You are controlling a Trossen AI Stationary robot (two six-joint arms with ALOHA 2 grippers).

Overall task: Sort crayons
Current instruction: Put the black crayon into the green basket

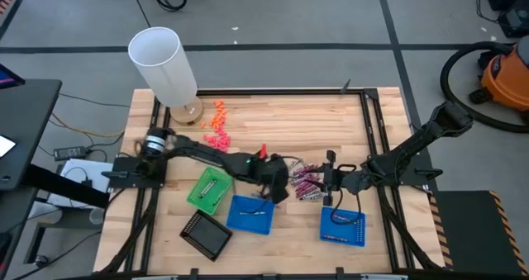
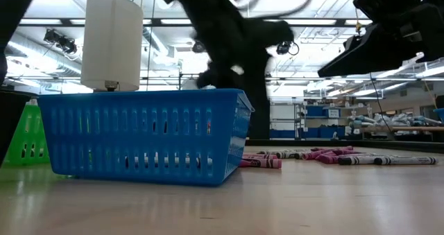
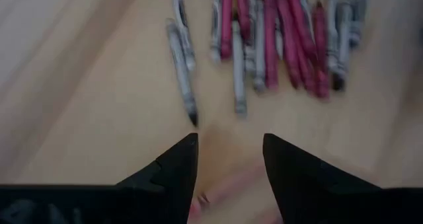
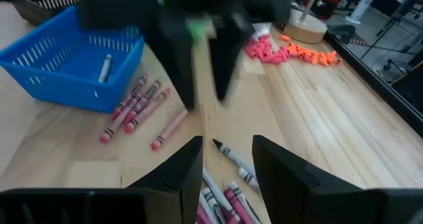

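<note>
The thin pinkish-red, maroon and silvery-grey wax crayons (image 1: 307,181) lie heaped mid-desk, toward its front edge. The left tool (image 3: 228,159) hovers released above a pink crayon beside them; the right tool (image 4: 227,159) waits released on the heap's other side. Picking looks underway: next, lowering and clenching on one stick.

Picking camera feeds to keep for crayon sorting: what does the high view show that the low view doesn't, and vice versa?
Only the high view: the black tray, a second blue tray, orange and pink chunky bits, and both arms reaching the pile, left gripper and right gripper.

Only the low view: the near blue tray's slotted side wall, and crayons lying flat on the table.

Both: the crayon pile, that blue tray, the green tray, the white cylinder.
</note>
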